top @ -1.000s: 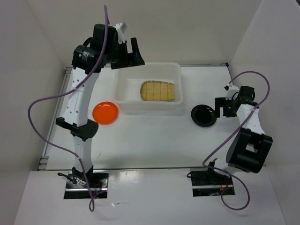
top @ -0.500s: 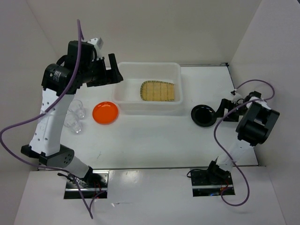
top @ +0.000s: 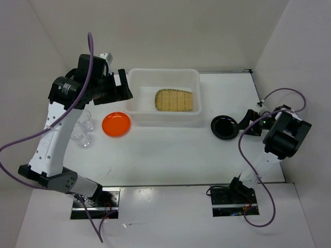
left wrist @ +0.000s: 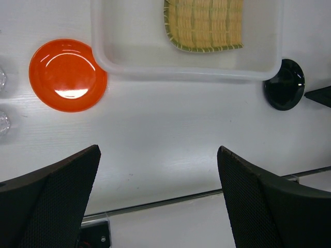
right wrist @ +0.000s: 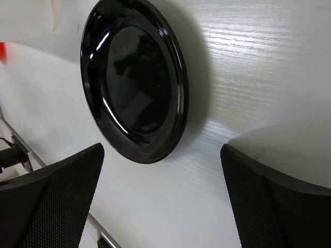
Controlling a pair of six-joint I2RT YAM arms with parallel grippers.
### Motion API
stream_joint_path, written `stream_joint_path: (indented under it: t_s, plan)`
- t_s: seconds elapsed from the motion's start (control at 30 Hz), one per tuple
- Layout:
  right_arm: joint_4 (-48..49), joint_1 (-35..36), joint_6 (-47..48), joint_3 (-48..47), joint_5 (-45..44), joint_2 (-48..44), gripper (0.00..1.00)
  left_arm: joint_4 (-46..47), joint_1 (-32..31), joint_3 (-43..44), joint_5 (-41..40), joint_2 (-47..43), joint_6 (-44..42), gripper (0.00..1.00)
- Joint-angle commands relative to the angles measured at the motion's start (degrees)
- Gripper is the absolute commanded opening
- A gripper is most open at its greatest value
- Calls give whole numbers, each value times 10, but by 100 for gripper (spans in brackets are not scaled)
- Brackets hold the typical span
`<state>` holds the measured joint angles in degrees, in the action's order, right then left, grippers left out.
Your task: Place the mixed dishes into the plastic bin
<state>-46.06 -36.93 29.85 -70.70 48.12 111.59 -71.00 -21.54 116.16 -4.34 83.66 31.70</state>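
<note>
Top external, plastic bin holds bamboo tray, orange plate, black plate outside — left pincer, right pincer gaping

We see the bamboo tray inside the plastic bin, the orange plate just left of the bin, the clear cups farther left, and the black plate near its right.

Plastic bin: smooth, translucent white. Bamboo tray: woven, matt tan. Orange plate, at the bin's 8 o'clock: glossy. Black plate, at 4 o'clock: glossy, mirror-like. Cups: clear. Table: white, faintly grained.
</note>
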Motion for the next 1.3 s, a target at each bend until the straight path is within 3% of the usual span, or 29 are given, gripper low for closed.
stream_joint_path:
  t_s: [0.0,0.17,0.43,0.67,0.77,0.9,1.27]
  plan:
    - [16,18,-21,24,-29,31,99,19,3,-8,-14,-38,20,100]
    - [41,61,-42,31,-42,44,97,19,3,-22,-19,-48,26,100]
    - [47,74,-47,21,-36,93,70,19,3,-40,-13,-59,37,100]
    - [47,74,-47,21,-36,106,40,14,8,-58,-13,-69,42,100]
    - [53,74,-53,21,-41,106,17,14,8,-58,-13,-69,42,100]
    - [58,74,-53,21,-46,106,0,14,8,-68,-13,-69,42,100]
    - [-39,27,-13,4,-27,14,0,30,8,-93,-13,-91,42,100]
